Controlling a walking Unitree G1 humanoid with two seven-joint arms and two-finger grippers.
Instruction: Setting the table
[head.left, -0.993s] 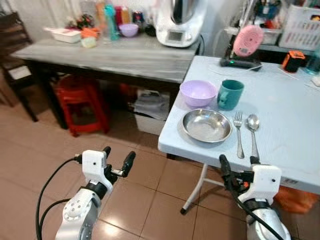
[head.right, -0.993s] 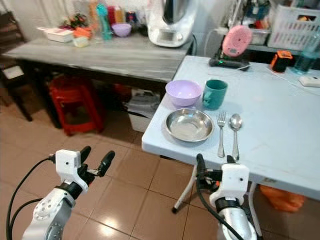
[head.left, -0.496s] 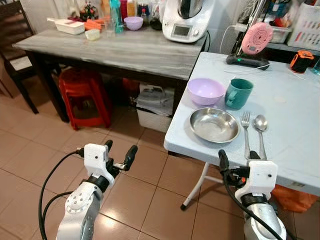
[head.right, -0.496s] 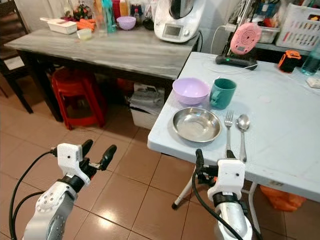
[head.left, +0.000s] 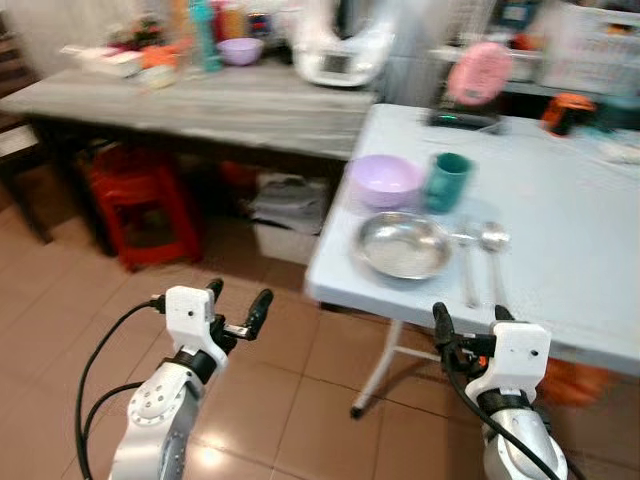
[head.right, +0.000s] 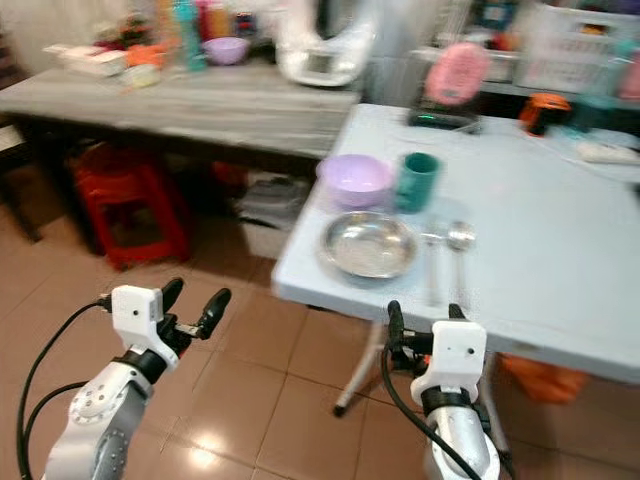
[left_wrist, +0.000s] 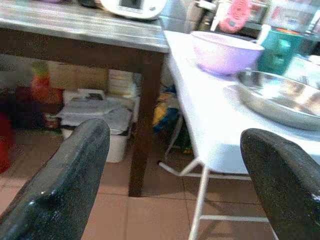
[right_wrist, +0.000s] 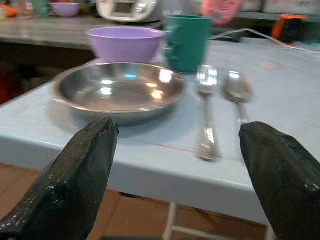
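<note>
On the pale blue table (head.left: 560, 260), near its front left corner, lies a steel plate (head.left: 403, 245). Behind it stand a purple bowl (head.left: 385, 181) and a teal mug (head.left: 447, 181). A fork (head.left: 468, 270) and a spoon (head.left: 493, 250) lie to the plate's right. My left gripper (head.left: 238, 292) hangs open over the floor, left of the table, holding nothing. My right gripper (head.left: 470, 313) is open just in front of the table's front edge, facing the plate (right_wrist: 120, 90), fork (right_wrist: 206, 110) and spoon (right_wrist: 237, 92).
A grey wooden side table (head.left: 220, 105) stands to the left with a white appliance (head.left: 335, 50), bottles and a small bowl on it. Beneath it are a red stool (head.left: 140, 200) and a white box (head.left: 290, 215). Brown tiled floor (head.left: 60, 330) lies around me.
The head view has swung and gone blurred, so the camera moved. Plate, bowl, mug and cutlery keep their places on the table. Both grippers stay open and empty.
</note>
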